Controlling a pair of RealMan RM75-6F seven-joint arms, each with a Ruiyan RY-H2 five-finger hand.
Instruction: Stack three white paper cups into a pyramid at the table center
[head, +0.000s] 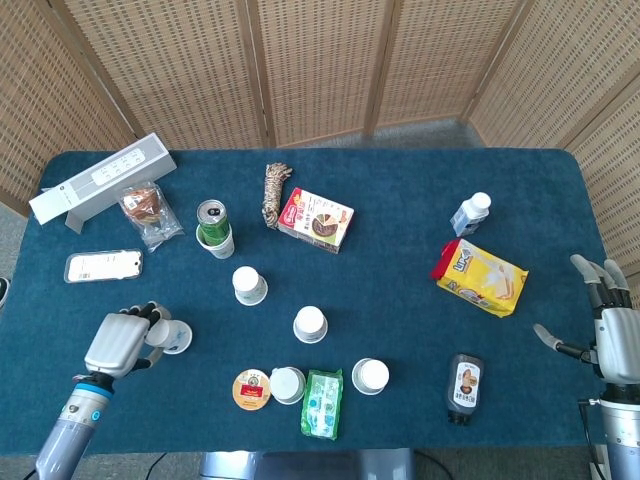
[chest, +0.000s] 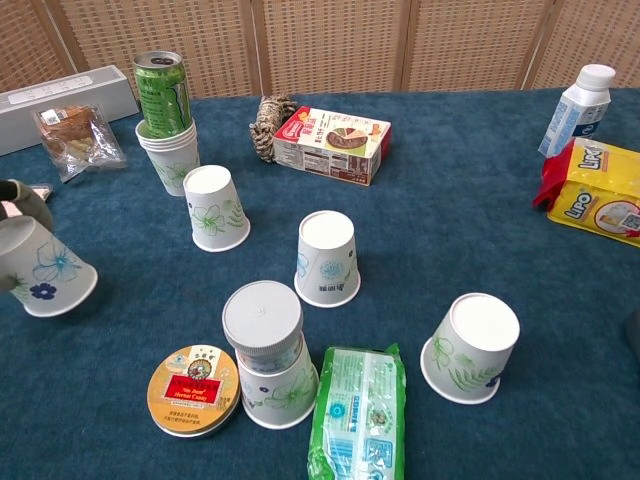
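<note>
Three white paper cups stand upside down on the blue table: one (head: 249, 285) (chest: 217, 207) at left of centre, one (head: 310, 324) (chest: 328, 258) in the middle, one (head: 371, 376) (chest: 470, 347) at front right. My left hand (head: 120, 342) (chest: 14, 200) grips a fourth flowered cup (head: 176, 337) (chest: 45, 268) at the front left, tilted with its rim off the cloth. My right hand (head: 610, 322) hangs open over the table's right edge, fingers spread, holding nothing.
A green can sits in a cup stack (head: 213, 228) (chest: 165, 120). Another cup carrying a lidded pot (chest: 268, 360), a round tin (chest: 195, 390) and a green packet (chest: 358, 410) crowd the front. A snack box (head: 316, 219), yellow pack (head: 480, 277) and sauce bottle (head: 464, 387) lie around.
</note>
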